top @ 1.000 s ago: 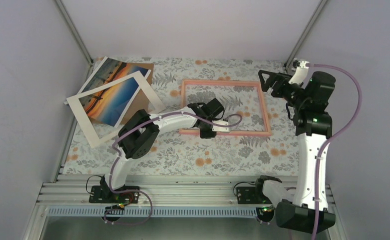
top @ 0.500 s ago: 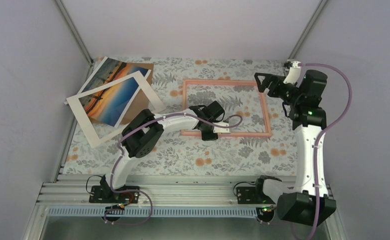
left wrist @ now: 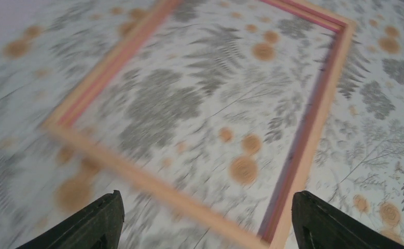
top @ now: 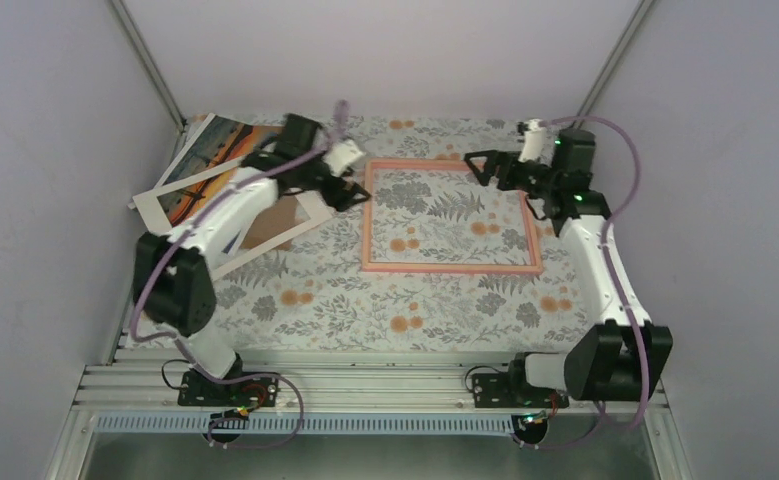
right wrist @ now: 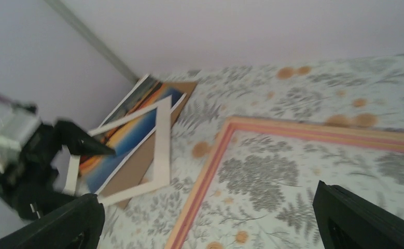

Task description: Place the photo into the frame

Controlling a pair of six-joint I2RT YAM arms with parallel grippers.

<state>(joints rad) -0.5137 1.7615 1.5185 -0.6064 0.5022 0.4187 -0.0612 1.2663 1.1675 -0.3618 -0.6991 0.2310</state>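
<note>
Far left of both grippers, the photo (top: 227, 137) lies under a white mat (right wrist: 163, 140) on brown cardboard (top: 275, 215), so the mat probably has to come off first. Just right of that pile hangs the left gripper (top: 348, 190), jaws spread and empty. Ahead of them the frame (top: 451, 267) lies flat, ready for the print. Over its far edge the right gripper (top: 475, 163) hovers, jaws wide apart, holding nothing.

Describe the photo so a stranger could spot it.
On the floral tabletop, look left of the thin pink rectangular frame to the far-left corner pile. The photo is the orange-and-blue sunset paper print, partly under the white open mat border; the brown cardboard sheet there is plain.
</note>
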